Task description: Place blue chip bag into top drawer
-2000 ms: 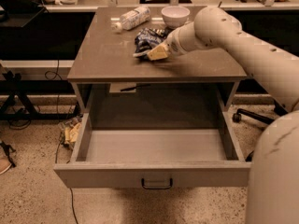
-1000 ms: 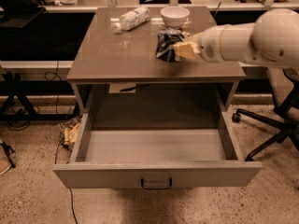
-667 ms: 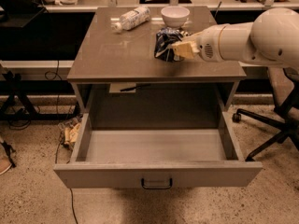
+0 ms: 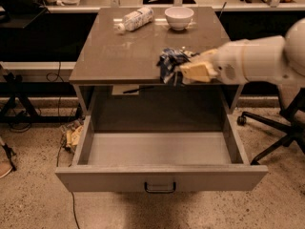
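Bag [image 4: 167, 62] now carried forward to table [image 4: 124, 51] front edge, gripper [image 4: 181, 71] at its right, jaws clamped on it; drawer [image 4: 162, 178] open below, lower and release next.

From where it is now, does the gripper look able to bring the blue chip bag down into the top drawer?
Probably yes. The gripper, jaws shut on the blue chip bag, hangs at the table's front edge; the top drawer stands pulled open just below it, with nothing between.
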### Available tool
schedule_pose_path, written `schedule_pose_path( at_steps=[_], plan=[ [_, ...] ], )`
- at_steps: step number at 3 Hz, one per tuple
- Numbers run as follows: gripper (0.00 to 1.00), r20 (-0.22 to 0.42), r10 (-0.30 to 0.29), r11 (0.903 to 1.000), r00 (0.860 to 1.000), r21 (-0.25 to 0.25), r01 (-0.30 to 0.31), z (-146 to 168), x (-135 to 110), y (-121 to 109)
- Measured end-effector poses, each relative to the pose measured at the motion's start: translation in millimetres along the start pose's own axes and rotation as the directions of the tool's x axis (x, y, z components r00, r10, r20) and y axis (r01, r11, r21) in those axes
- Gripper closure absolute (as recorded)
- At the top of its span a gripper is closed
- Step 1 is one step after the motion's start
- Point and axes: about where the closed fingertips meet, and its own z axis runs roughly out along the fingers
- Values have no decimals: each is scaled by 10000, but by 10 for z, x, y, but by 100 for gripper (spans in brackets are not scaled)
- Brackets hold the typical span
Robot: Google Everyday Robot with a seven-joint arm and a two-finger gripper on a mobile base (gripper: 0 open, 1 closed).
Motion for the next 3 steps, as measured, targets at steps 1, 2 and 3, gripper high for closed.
schedule_pose_path(
  at_steps=[1,2,3],
  plan=[
    [100,-654,310,9982,9974,-501,-343,-242,403,409],
    [100,-1503,692,9945,9862,-671,-801,-257,818,532],
    [100,-2071,907,9935,9741,-481,-1028,-36,1140,469]
  ],
)
